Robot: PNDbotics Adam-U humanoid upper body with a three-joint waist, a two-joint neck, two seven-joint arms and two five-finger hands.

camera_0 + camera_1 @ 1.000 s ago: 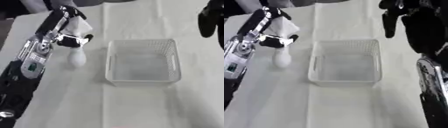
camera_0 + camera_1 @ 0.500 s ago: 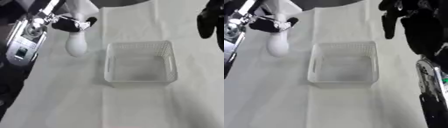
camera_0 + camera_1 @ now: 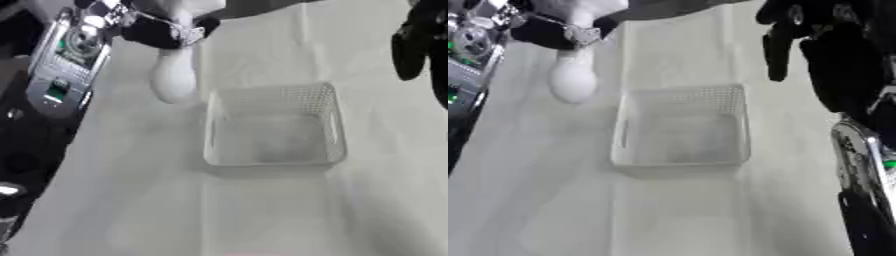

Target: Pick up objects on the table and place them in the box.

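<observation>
A white, elongated object with a rounded lower end [image 3: 173, 77] hangs from my left hand [image 3: 162, 32], whose fingers are curled round its top at the upper left. It hangs beside the far left corner of the box, outside it. The box is a clear plastic basket [image 3: 213, 125] in the middle of the table, and I see nothing inside it. My right hand [image 3: 815, 35] hovers at the upper right, past the basket's far right corner, fingers straight and pointing down, holding nothing.
A white cloth [image 3: 262, 210] covers the table; its left edge runs along a dark strip [image 3: 17, 165]. My left forearm [image 3: 66, 60] lies over that edge. My right forearm [image 3: 868, 180] fills the right border of the right eye view.
My left hand has lifted the white object off the cloth and carried it up and away, toward the basket's far left corner. The right hand has stayed in place.
</observation>
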